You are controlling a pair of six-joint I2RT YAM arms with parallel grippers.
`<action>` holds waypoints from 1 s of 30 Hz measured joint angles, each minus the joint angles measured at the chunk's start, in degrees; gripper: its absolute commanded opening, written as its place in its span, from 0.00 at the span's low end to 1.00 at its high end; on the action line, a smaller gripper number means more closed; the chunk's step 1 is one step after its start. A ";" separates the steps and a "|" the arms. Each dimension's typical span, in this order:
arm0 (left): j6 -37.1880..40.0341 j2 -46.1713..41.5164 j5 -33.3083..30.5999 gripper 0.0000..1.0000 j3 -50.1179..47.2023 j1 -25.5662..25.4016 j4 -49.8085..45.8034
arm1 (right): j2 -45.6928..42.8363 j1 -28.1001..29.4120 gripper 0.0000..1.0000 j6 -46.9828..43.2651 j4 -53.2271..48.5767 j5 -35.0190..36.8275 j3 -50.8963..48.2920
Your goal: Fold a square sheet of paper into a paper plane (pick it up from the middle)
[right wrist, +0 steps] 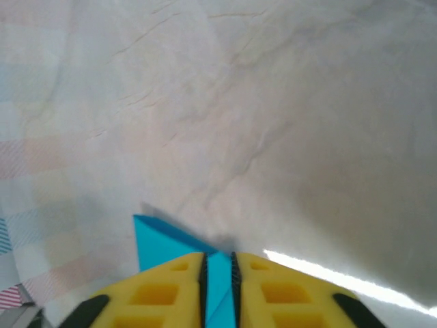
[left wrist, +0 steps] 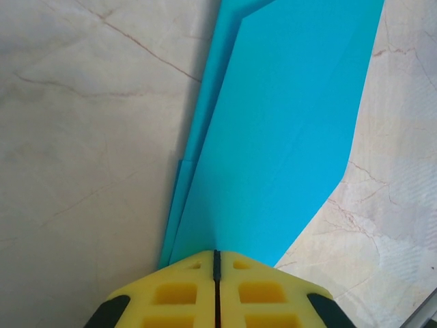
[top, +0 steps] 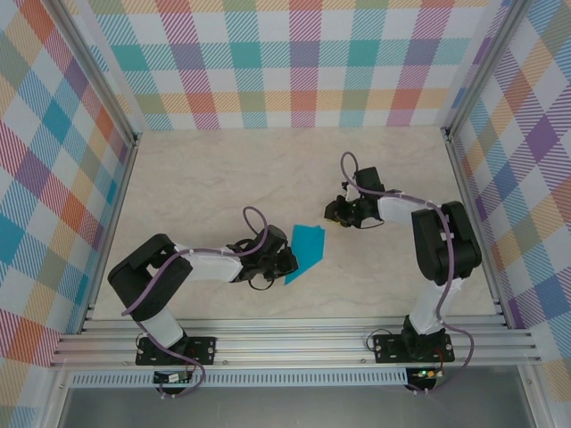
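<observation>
The square sheet of paper (top: 309,248) is teal-blue and folded into a narrower layered shape with straight creases. It lies mid-table between the arms. My left gripper (top: 287,263) is at its lower-left end. In the left wrist view the yellow fingers (left wrist: 171,294) are pressed together, and the paper (left wrist: 287,137) runs out from their tips, so the left gripper (left wrist: 216,258) is shut on it. My right gripper (top: 332,214) hovers by the paper's upper-right corner. Its jaws (right wrist: 218,263) stand a narrow slit apart, and the paper (right wrist: 160,242) shows through the slit and to its left.
The table (top: 223,178) is pale marble-patterned. Checkered walls close it in at the back and on both sides. An aluminium rail (top: 294,343) runs along the near edge, where both arm bases are bolted.
</observation>
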 measured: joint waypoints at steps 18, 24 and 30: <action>10.93 -6.03 -7.52 0.29 11.08 -0.07 -20.41 | -15.54 6.51 0.49 10.56 -1.49 -2.82 -19.08; 13.73 -1.88 -7.89 0.32 13.29 1.07 -23.63 | -15.52 9.07 0.52 13.14 1.14 -2.95 -19.52; 15.17 1.07 -7.96 0.32 15.19 1.53 -25.33 | -14.84 9.64 0.52 14.23 2.03 -2.82 -19.52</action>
